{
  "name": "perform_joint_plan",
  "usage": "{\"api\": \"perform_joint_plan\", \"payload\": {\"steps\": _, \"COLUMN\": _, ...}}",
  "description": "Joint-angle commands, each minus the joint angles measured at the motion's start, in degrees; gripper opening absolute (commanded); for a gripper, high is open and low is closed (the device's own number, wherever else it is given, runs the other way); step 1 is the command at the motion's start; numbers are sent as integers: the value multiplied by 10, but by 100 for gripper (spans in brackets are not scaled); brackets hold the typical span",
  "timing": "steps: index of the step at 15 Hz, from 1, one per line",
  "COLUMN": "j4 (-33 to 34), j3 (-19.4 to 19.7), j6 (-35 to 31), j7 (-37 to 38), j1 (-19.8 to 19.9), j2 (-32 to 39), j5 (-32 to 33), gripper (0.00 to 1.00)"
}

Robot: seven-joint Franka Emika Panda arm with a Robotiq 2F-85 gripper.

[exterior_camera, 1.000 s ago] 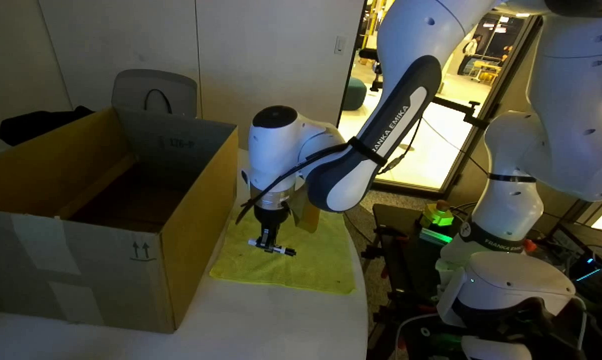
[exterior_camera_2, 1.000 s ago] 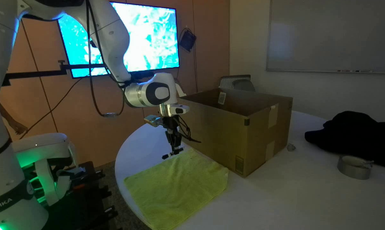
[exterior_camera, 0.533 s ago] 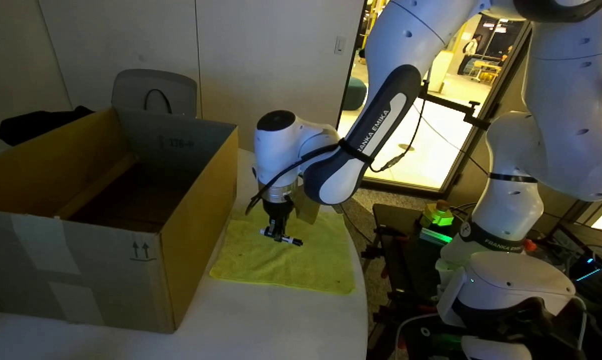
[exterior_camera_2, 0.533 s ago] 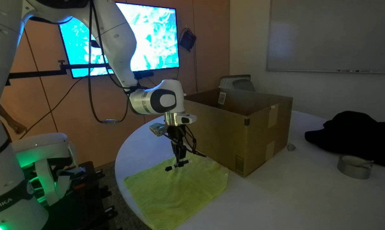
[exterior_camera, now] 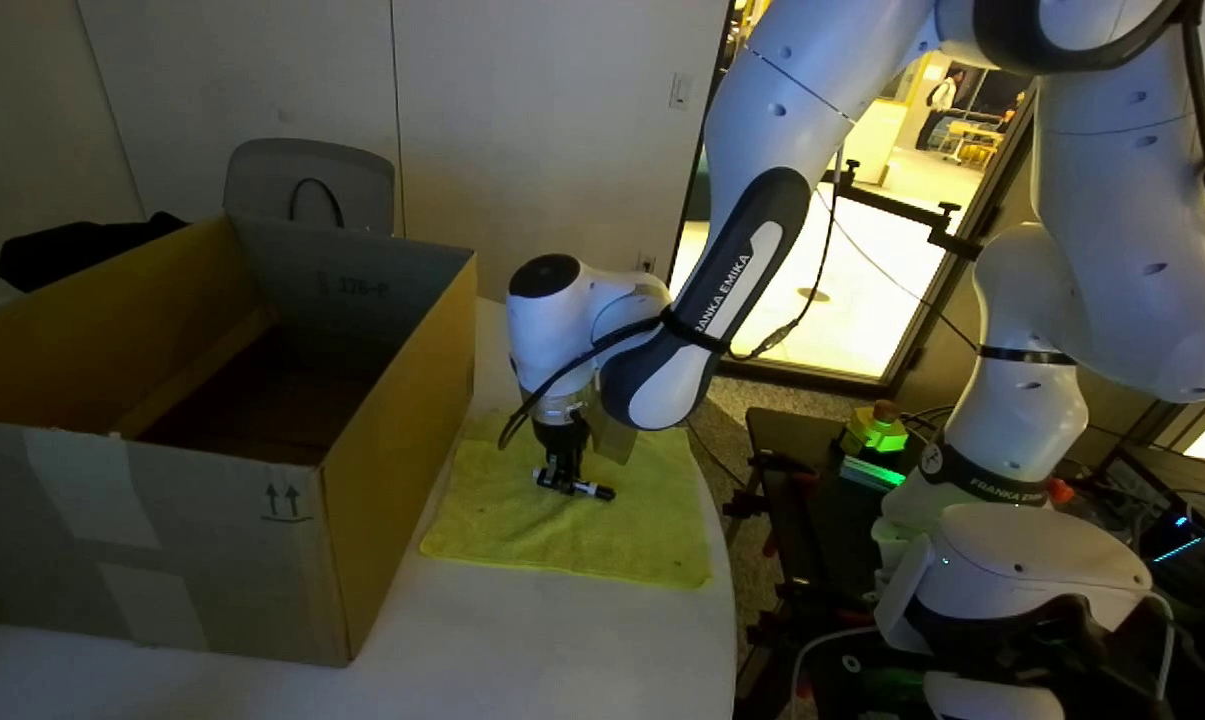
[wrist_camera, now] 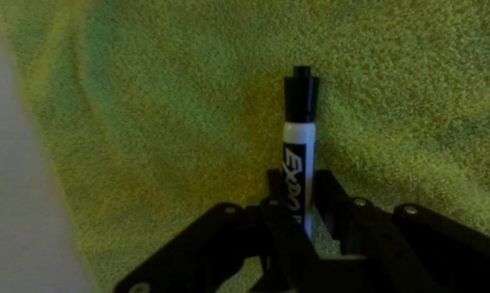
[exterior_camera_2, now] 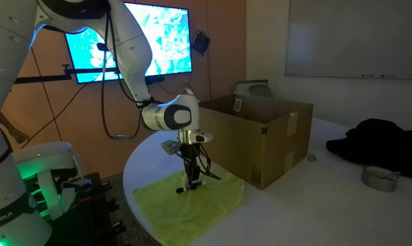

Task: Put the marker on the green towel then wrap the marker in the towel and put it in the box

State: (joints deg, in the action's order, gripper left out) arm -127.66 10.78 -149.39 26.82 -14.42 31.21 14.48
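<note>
The marker is a white Expo pen with a black label and black cap, seen in the wrist view [wrist_camera: 300,132] and in both exterior views [exterior_camera: 594,490] [exterior_camera_2: 182,189]. My gripper [wrist_camera: 297,185] is opening around its barrel, with the capped end sticking out; the other end is hidden by the fingers in the wrist view. The gripper points down over the yellow-green towel [exterior_camera: 582,545] [exterior_camera_2: 188,218], marker level and very low; I cannot tell if it touches. The towel lies spread flat. The open cardboard box [exterior_camera: 212,570] [exterior_camera_2: 233,147] stands beside the towel.
The round white table [exterior_camera: 522,650] has its edge close to the towel. In an exterior view, a roll of tape [exterior_camera_2: 378,179] and a black cloth heap [exterior_camera_2: 380,143] lie beyond the box. A grey chair [exterior_camera: 307,180] stands behind the box.
My gripper, now letting go of the marker, has moved away from the box and farther in over the towel, and has come down closer to it. Towel and box have not moved.
</note>
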Motion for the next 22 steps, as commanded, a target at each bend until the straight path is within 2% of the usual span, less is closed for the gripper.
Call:
{"api": "perform_joint_plan", "payload": {"steps": 1, "j4": 14, "j3": 11, "j6": 10, "j7": 21, "j1": -12, "j2": 5, "j5": 8, "gripper": 59}}
{"api": "perform_joint_plan", "payload": {"steps": 4, "j4": 5, "j3": 23, "j6": 8, "j7": 39, "j1": -22, "j2": -12, "j5": 18, "gripper": 84}}
{"api": "perform_joint_plan", "payload": {"steps": 6, "j4": -10, "j3": 30, "j6": -1, "j7": 56, "j1": -34, "j2": -32, "j5": 27, "gripper": 97}}
{"api": "perform_joint_plan", "payload": {"steps": 7, "j4": -15, "j3": 28, "j6": -5, "j7": 59, "j1": -37, "j2": -40, "j5": 29, "gripper": 100}}
{"api": "perform_joint_plan", "payload": {"steps": 11, "j4": -45, "j3": -18, "j6": -45, "j7": 32, "j1": -33, "j2": -67, "j5": 5, "gripper": 100}}
{"api": "perform_joint_plan", "payload": {"steps": 17, "j4": -57, "j3": -107, "j6": -80, "j7": -39, "j1": -9, "j2": -47, "j5": -66, "gripper": 100}}
{"api": "perform_joint_plan", "payload": {"steps": 22, "j4": -49, "j3": -133, "j6": -77, "j7": -85, "j1": 6, "j2": -25, "j5": -108, "gripper": 100}}
